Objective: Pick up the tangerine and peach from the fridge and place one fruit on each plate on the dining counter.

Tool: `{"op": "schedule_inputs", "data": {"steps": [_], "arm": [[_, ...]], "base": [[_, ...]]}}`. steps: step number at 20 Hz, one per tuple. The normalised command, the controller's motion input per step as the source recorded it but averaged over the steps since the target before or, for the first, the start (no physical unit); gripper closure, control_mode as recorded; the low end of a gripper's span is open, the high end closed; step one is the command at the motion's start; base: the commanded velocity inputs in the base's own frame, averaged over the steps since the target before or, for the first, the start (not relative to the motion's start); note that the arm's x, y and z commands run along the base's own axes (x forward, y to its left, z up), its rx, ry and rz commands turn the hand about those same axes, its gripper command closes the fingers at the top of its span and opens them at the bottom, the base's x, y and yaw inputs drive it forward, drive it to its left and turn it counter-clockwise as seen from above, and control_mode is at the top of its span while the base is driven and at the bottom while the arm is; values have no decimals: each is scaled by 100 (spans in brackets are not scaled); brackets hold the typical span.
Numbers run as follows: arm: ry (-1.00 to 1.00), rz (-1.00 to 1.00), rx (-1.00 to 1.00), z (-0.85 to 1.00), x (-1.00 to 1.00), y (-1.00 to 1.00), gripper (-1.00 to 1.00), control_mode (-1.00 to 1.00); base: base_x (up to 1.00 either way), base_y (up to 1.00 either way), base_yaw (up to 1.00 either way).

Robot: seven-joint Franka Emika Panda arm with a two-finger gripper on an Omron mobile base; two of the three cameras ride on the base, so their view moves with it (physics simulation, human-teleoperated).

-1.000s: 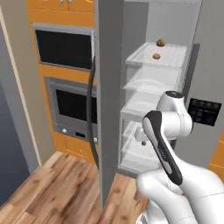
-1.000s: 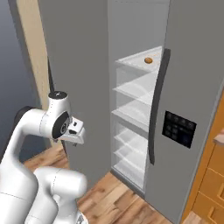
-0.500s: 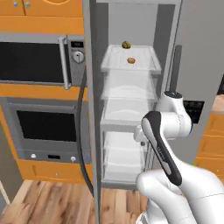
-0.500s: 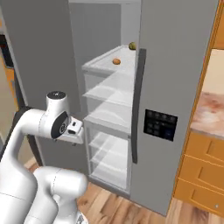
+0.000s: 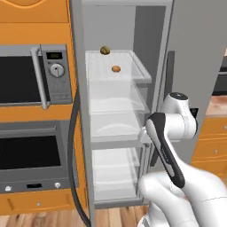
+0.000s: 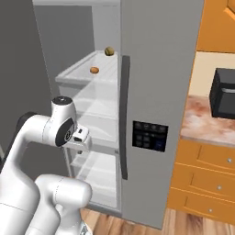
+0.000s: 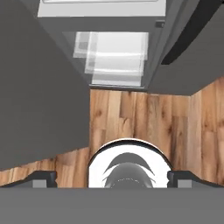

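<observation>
While the gripper (image 7: 112, 179) points down at the wood floor (image 7: 144, 122) with its jaws spread wide and nothing between them, the fridge (image 5: 133, 111) stands open ahead of it. Well above the gripper, its top glass shelf (image 5: 133, 73) holds two items: one small orange tangerine (image 5: 116, 68) near the front and one olive-brown lumpy item (image 5: 105, 50) behind it. Lower shelves look bare

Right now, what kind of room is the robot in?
A home kitchen, by the look of it: an open fridge holding fruit, a built-in microwave above an oven, and orange drawers under a stone counter.
</observation>
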Motion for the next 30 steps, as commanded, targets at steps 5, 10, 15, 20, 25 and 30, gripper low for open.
{"op": "schedule_inputs", "data": {"steps": [5,10,15,20,25,30], "arm": [[0,0,0,0,0,0,-100,100],[0,0,0,0,0,0,-100,100],[0,0,0,0,0,0,-100,100],[0,0,0,0,0,0,-100,100],[0,0,0,0,0,0,-100,100],[0,0,0,0,0,0,-100,100]], "base": [[57,16,10],[57,16,0],[37,10,0],[3,1,0],[0,0,0],[0,1,0]]}}
